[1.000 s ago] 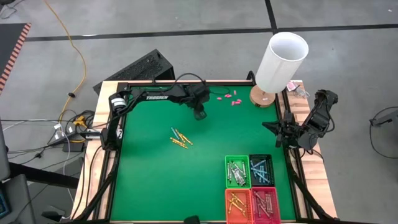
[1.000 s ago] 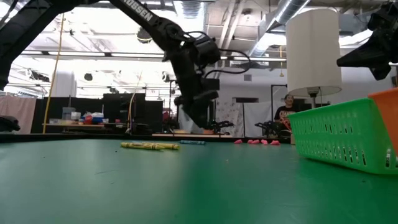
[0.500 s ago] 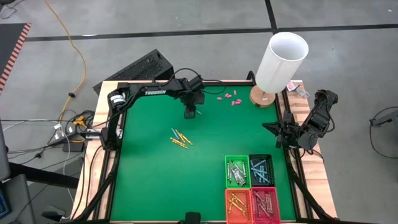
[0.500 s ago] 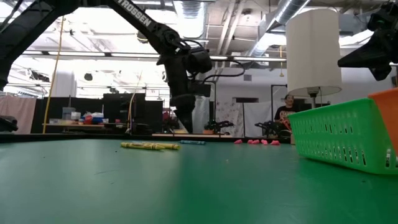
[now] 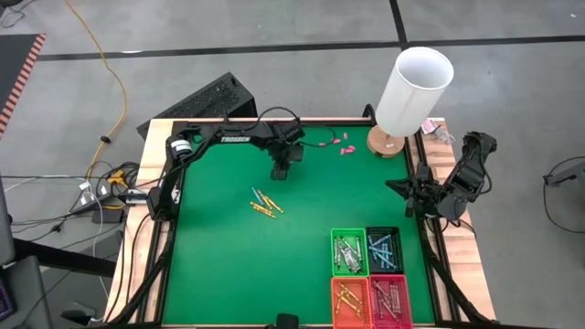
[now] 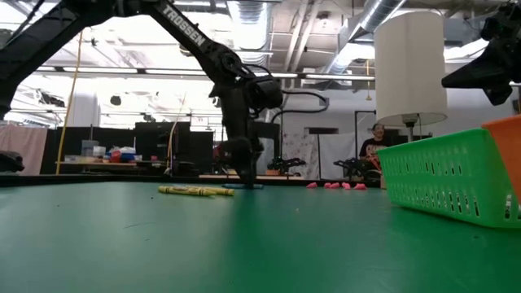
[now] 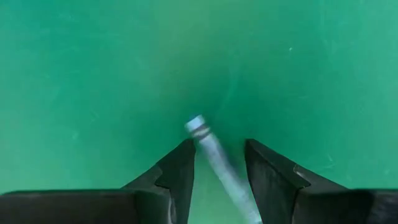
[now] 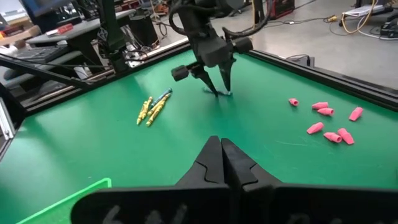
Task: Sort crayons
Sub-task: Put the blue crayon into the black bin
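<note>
Left gripper [image 7: 219, 163] has dropped to the bench [image 5: 219, 256], jaws open astride a light blue crayon [image 7: 214, 155], not yet gripped. Right gripper [image 8: 221, 163] clenched, parked right.

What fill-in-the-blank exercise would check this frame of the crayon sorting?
1. The left gripper stands open around a light ____ crayon lying on the green mat.
2. The right gripper waits at the table's right edge with its fingers ____.
3. The baskets at the near edge number ____.
4. The small stubby pieces near the lamp are ____ in colour.

Missing words: blue; shut; four; pink
</note>
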Controlling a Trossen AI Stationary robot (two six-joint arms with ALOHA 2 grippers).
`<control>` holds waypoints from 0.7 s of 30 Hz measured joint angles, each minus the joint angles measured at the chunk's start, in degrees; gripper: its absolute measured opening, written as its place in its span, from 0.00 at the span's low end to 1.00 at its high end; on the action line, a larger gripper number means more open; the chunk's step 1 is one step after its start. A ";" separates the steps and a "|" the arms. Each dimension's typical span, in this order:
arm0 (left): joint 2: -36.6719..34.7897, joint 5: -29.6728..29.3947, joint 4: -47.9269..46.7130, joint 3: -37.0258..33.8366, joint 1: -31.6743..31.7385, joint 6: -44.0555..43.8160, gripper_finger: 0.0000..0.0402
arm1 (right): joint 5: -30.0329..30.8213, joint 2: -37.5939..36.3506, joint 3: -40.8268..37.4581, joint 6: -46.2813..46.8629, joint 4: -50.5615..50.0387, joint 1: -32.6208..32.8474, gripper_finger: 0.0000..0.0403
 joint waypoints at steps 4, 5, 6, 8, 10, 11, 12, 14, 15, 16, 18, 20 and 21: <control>0.00 -0.93 -0.22 0.00 -0.10 0.14 0.32 | 0.05 0.09 0.00 -0.02 -0.12 0.02 0.00; 0.00 -0.85 -0.48 0.00 -0.08 -0.19 0.32 | 0.05 0.09 0.00 -0.02 -0.03 0.02 0.00; 0.00 -0.88 -0.61 0.00 -0.07 -0.63 0.32 | 0.05 0.09 0.00 -0.02 0.01 0.02 0.00; 0.00 -0.93 -0.87 0.00 -0.07 -1.67 0.31 | 0.03 0.09 0.00 0.00 -0.02 0.02 0.00; 0.00 -1.33 -0.98 0.00 -0.07 -3.22 0.27 | 0.03 0.09 0.00 0.00 -0.02 0.02 0.00; 0.00 -1.50 -1.15 0.00 -0.10 -3.92 0.24 | 0.03 0.09 0.00 0.02 -0.03 0.02 0.00; 0.00 -1.74 -1.29 0.00 -0.10 -4.54 0.20 | 0.03 0.09 0.00 0.02 -0.01 0.02 0.00; 0.00 -2.01 -1.88 0.00 -0.10 -5.43 0.11 | 0.03 0.11 0.00 0.01 0.00 0.02 0.00; 0.00 -2.20 -2.11 0.00 -0.10 -5.74 0.06 | 0.03 0.11 0.00 0.02 0.01 0.02 0.00; 0.00 -2.31 -2.18 0.00 -0.10 -6.44 0.04 | 0.03 0.11 0.00 0.02 0.01 0.02 0.00; 0.00 -2.54 -2.21 0.00 -0.10 -8.34 0.03 | 0.01 0.11 0.00 0.04 0.01 0.02 0.00; 0.00 -2.82 -2.61 0.23 -0.10 -10.48 0.03 | 0.01 0.11 0.00 0.04 0.03 0.02 0.00; 0.00 -2.90 -3.08 0.75 -0.11 -11.57 0.02 | 0.01 0.11 0.00 0.04 0.03 0.02 0.00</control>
